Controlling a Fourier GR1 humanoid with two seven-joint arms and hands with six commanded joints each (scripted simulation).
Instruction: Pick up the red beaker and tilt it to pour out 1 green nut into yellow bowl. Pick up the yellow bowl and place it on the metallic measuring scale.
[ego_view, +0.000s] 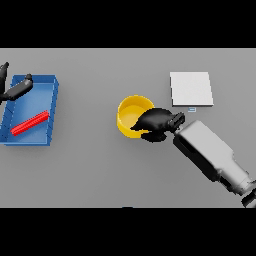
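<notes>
right hand gripping the yellow bowl, scale waiting just behind

the right hand (156, 124) is reaching in from the lower right and is sitting on the near right rim of the yellow bowl (131, 113), its dark fingers curling over the edge and down the outer wall as if pinching the rim. taking the bowl by that side looks sensible, since that is the side the arm is coming from, and it is leaving the bowl's mouth mostly uncovered. whether a green nut is lying inside cannot be made out; the interior is showing only yellow.

the metallic measuring scale (191, 88) is lying flat on the grey table (100, 170) up and to the right of the bowl, near it but not touching, so the carry would be a short one toward the far right. judging from this, the bowl-to-scale step is the one in hand, with the lift not yet done: the bowl appears to be resting on the table.

far to the left, a blue tray (54, 100) is holding a red elongated thing (30, 123) lying on its side, diagonal across the tray floor; this is presumably the red beaker, set down out of the way. the left hand (17, 88) is hovering over the tray's far left corner with relaxed, fairly straight fingers, holding nothing, well apart from the bowl.

the main risk seems to be a one-sided rim grip letting the bowl tip as it is rising.
</notes>
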